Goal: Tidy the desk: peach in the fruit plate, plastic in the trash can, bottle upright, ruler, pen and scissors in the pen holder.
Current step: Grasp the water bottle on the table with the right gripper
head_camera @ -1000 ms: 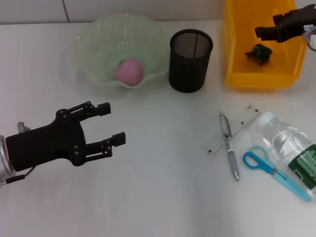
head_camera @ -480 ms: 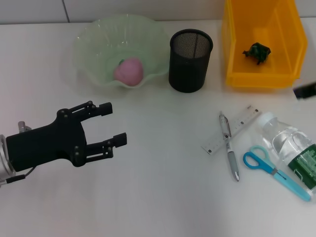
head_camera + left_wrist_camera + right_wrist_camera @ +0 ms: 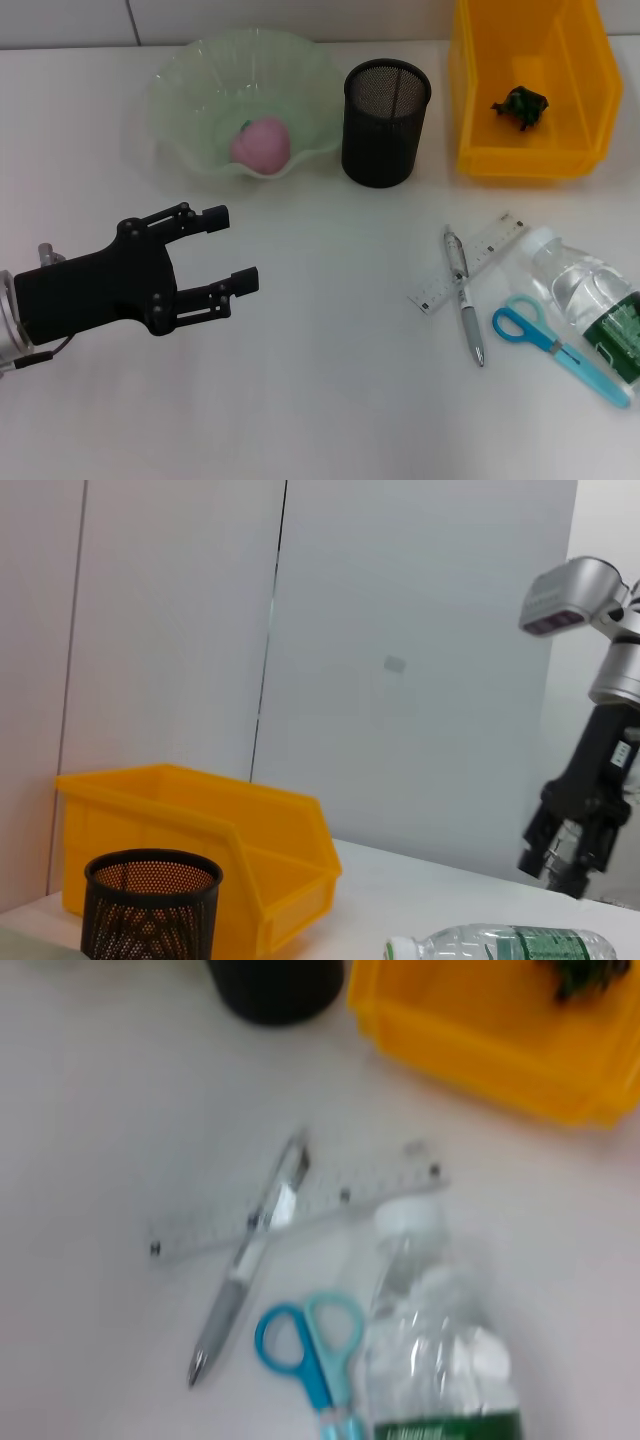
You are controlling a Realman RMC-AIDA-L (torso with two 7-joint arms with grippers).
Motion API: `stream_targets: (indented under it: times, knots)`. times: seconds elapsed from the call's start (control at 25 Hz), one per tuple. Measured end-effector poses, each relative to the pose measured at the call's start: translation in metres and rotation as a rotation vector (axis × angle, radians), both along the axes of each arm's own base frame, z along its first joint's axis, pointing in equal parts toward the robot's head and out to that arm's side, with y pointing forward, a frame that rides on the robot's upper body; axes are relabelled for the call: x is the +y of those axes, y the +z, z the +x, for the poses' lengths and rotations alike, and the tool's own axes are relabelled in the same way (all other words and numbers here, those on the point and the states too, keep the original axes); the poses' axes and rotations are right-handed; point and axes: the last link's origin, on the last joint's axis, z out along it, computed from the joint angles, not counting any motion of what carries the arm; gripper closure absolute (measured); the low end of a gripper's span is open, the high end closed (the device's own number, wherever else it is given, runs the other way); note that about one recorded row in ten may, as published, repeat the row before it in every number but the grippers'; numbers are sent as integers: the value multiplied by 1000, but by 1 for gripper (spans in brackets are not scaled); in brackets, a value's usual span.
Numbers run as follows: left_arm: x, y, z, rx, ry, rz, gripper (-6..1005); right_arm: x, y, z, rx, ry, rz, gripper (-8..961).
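- Pink against pale green: I see the peach (image 3: 262, 143) lying in the fruit plate (image 3: 190, 90), which sits at the far edge of the surface (image 3: 320, 380), left of centre.
- My left pincer (image 3: 227, 249) hovers over the near left part of the surface, fingers spread wide apart with nothing between them.
- My right pincer is out of the head view. The left wrist view shows the right arm (image 3: 590, 780) raised beyond the bottle, but I cannot tell how its pincer stands.
- Just right of the plate stands the black mesh pen holder (image 3: 386, 122), upright; I see nothing sticking out of it.
- At the far right corner sits the yellow bin serving as trash can (image 3: 480, 110), with a crumpled dark green scrap of plastic (image 3: 521, 106) inside.
- Toward the near right edge the ruler (image 3: 497, 243) lies flat on a slant, and the pen (image 3: 464, 297) lies across it, touching it.
- Beside the pen, the scissors (image 3: 555, 347) with blue handles lie flat, their loops near the pen's tip.
- Next to them the clear bottle (image 3: 590, 300) lies on its side against the right edge, white cap close to the ruler's far end, green label toward the near side.
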Motion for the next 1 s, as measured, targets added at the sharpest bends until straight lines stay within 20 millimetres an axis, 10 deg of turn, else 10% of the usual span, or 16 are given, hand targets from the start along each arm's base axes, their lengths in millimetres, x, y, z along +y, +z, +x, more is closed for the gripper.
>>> stream_targets:
  times: [1.0]
  knots:
    - [-1, 1, -2, 2, 3, 0, 198, 26, -48, 30, -46, -38, -96, 159]
